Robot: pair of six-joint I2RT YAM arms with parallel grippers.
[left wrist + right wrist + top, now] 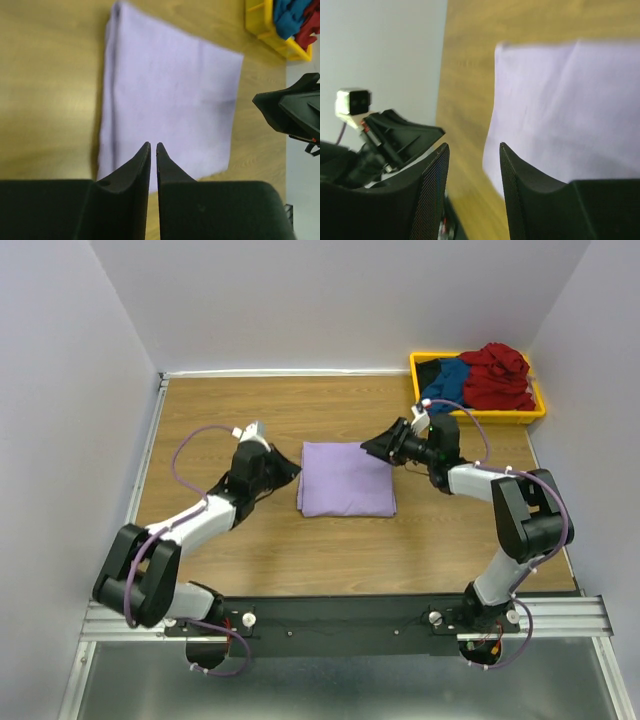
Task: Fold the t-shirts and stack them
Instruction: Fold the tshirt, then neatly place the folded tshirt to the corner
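I see the lavender t-shirt [346, 480] lying folded into a flat rectangle in the middle of the wooden table [220, 410]. My left arm reaches forward from its base with the elbow low and out to the left, and the forearm angles in toward the cloth. The left gripper [153, 145] points at the shirt's left edge. Its jaws are pressed almost together with only a thin slit between them, and nothing is caught there. The tips do not touch the cloth.

The right arm bends sharply at the elbow and its wrist turns left. The right gripper [472, 145] sits at the shirt's far right corner with its jaws spread and empty.

The dark red shirt [500, 375] and blue shirt [445, 380] are heaped in the yellow bin [500, 418] at the far right corner.
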